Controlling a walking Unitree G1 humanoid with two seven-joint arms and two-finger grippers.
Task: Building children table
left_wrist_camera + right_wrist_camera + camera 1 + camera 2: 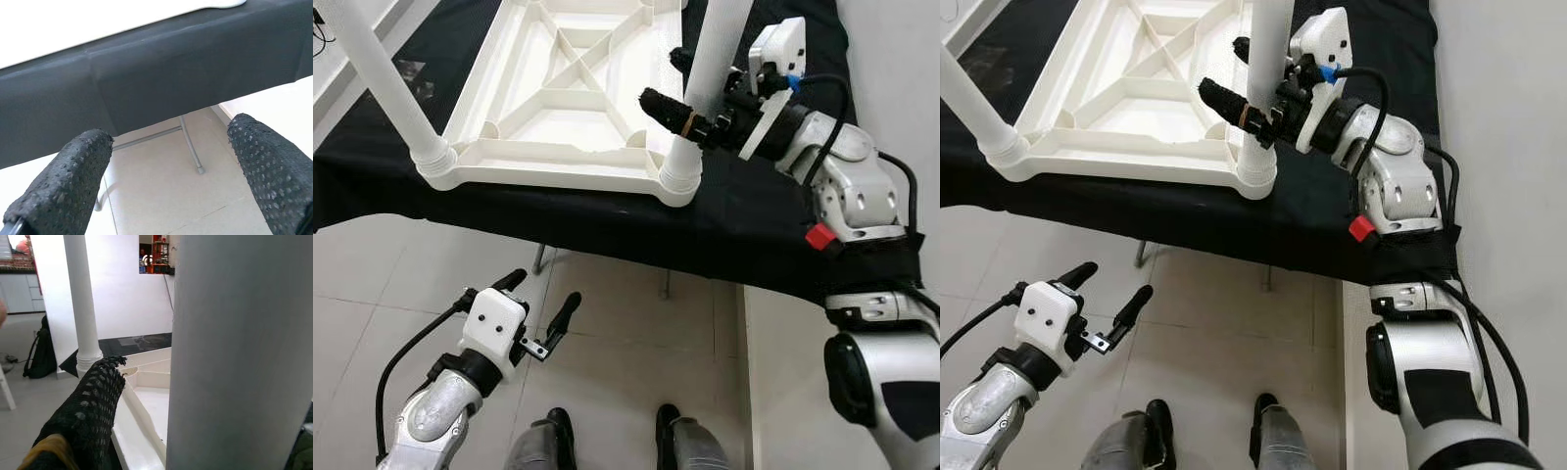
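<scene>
1. Left gripper (540,305) hung low over the tiled floor (626,323), fingers apart, holding nothing
2. Right gripper (677,80) was open around a white leg (713,59)
3. White tabletop (558,98) lay inverted on the black-draped table (744,215), leg upright in its near corner socket

I see the upturned tabletop (570,108) and its screwed-in leg (713,59) as smooth white plastic, slightly glossy. Matt black cloth (744,220) drapes the bench. My fingers (73,181) look rough, pebbled black rubber; floor tiles (607,333) shine.
</scene>
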